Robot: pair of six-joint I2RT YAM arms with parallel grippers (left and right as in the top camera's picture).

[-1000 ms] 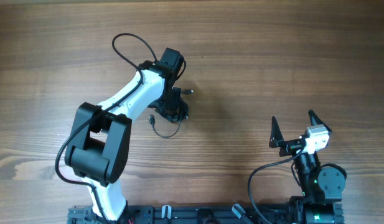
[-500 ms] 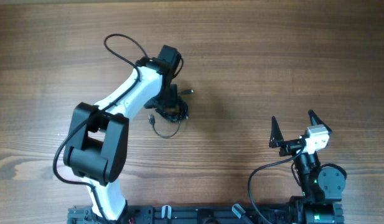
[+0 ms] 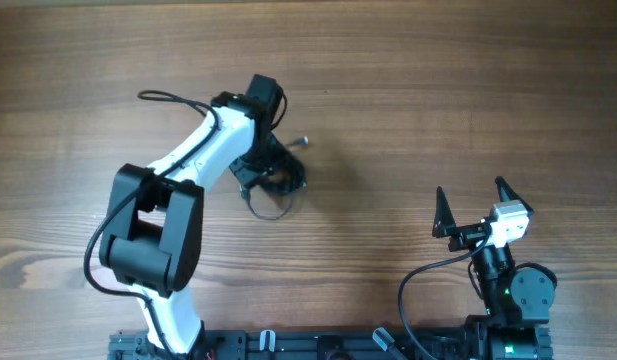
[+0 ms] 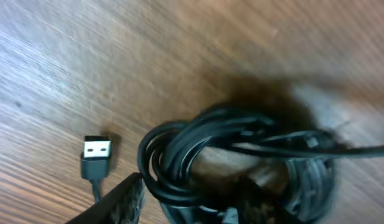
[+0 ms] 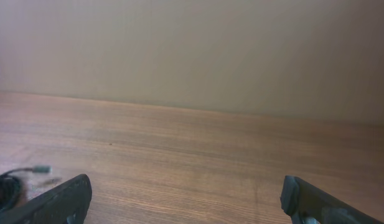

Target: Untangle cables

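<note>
Cables (image 4: 155,171) bare a USB plug (image 4: 96,149) only wrist-side; left gripper (image 3: 271,170) cannot be judged, right gripper (image 3: 475,205) gapes.

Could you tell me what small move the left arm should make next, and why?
Probably pinch one outer loop of the cables with the left gripper and lift slightly: they lie coiled beneath it, a plug loose beside them, the right gripper open far off.
</note>
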